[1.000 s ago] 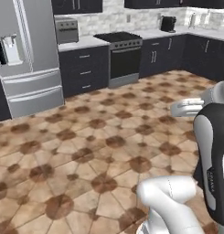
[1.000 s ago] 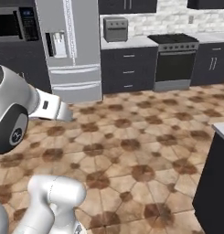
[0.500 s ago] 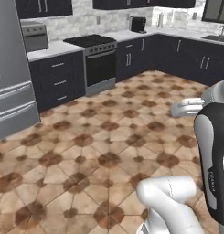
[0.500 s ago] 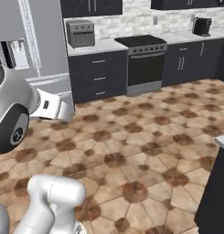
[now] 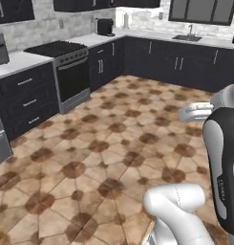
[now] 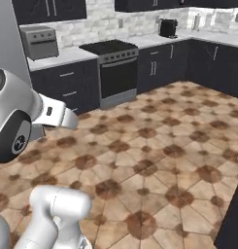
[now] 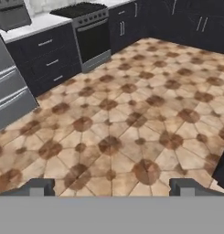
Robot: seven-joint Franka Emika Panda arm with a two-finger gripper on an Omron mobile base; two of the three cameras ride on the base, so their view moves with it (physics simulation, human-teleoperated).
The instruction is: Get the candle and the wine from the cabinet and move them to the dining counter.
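Brown octagon-patterned floor tiles [image 7: 131,119] spread glossy beneath the hand [image 7: 111,186], fingers wide, empty.

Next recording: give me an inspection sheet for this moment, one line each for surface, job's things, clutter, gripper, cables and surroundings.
Surface: brown patterned tile floor ahead of the base; pale worktop along the brick wall.
Job's things: black upper wall cabinets with doors shut; wine, candle and dining counter nothing seen.
Clutter: grey toaster oven and black coffee maker on the worktop; floor nothing seen.
Gripper: two-finger gripper open, holding nothing, aimed at the floor.
Cables: nothing seen.
Surroundings: black range with oven door, black base cabinets with drawers, sink with tap under a window, steel fridge front.
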